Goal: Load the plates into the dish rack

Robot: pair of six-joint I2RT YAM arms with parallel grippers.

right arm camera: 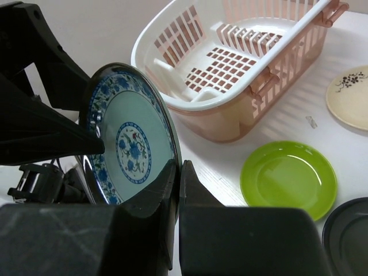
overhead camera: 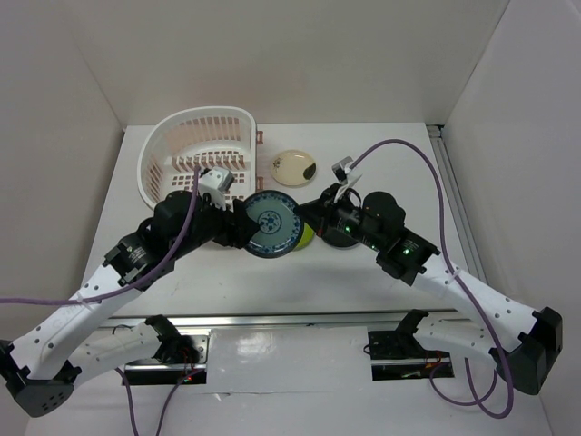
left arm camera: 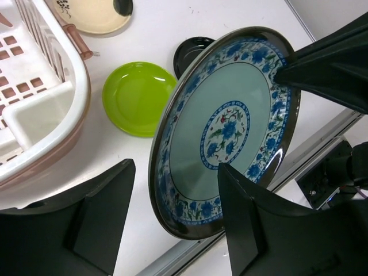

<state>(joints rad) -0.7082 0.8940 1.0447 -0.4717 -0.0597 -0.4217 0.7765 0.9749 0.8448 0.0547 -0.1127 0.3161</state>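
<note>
The dark teal patterned plate (overhead camera: 274, 224) is held on edge above the table, between the two arms. My right gripper (right arm camera: 178, 172) is shut on its rim (right arm camera: 135, 138). My left gripper (left arm camera: 175, 213) is open, its jaws wide apart on either side of the plate's opposite edge (left arm camera: 230, 115). The lime green plate (left arm camera: 138, 98) lies flat on the table below, with the glossy black plate (left arm camera: 192, 49) beside it. The cream plate (overhead camera: 295, 166) lies right of the dish rack (overhead camera: 195, 150). No plates show in the rack.
The rack's pink handle (left arm camera: 77, 40) sticks out toward the cream plate (left arm camera: 92, 14). A metal rail (overhead camera: 290, 320) runs along the table's near edge. White walls enclose the table on three sides.
</note>
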